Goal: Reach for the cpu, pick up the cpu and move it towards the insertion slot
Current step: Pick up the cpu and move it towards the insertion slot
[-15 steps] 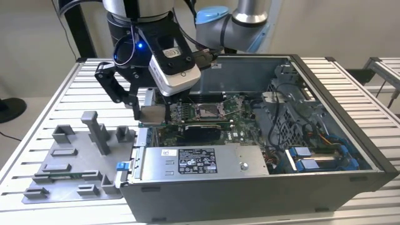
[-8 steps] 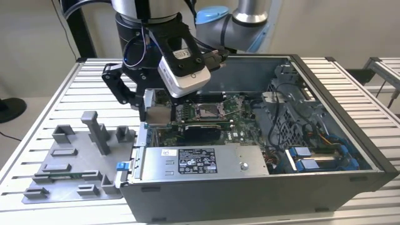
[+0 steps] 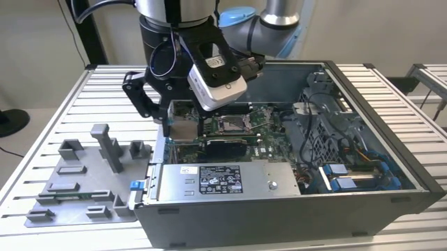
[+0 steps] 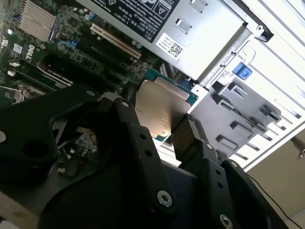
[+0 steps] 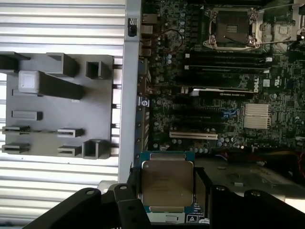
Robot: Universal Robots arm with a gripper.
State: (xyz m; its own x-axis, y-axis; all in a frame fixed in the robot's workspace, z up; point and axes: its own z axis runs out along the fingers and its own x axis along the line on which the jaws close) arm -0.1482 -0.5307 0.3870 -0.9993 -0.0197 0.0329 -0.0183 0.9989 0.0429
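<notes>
My gripper (image 3: 182, 134) is shut on the cpu (image 3: 183, 126), a silver-faced square chip with a greenish rim. I hold it in the air above the left wall of the open computer case, as the exterior view shows it. In both wrist views the black fingers (image 5: 134, 183) clamp the cpu (image 5: 167, 183) on two opposite edges. The second wrist view shows the cpu (image 4: 159, 107) between the same fingers (image 4: 125, 110). The insertion slot (image 3: 231, 124), a shiny metal-framed socket with a dark centre, lies on the green board to the exterior view's right of the chip. Its frame (image 5: 232, 26) stands open.
A grey fixture plate (image 3: 77, 180) with blocks and posts lies on the slatted table at the exterior view's left. Inside the case (image 3: 391, 157) a long grey box with a white label (image 3: 223, 180) runs along the near side. Cables and blue parts (image 3: 349, 178) crowd the right.
</notes>
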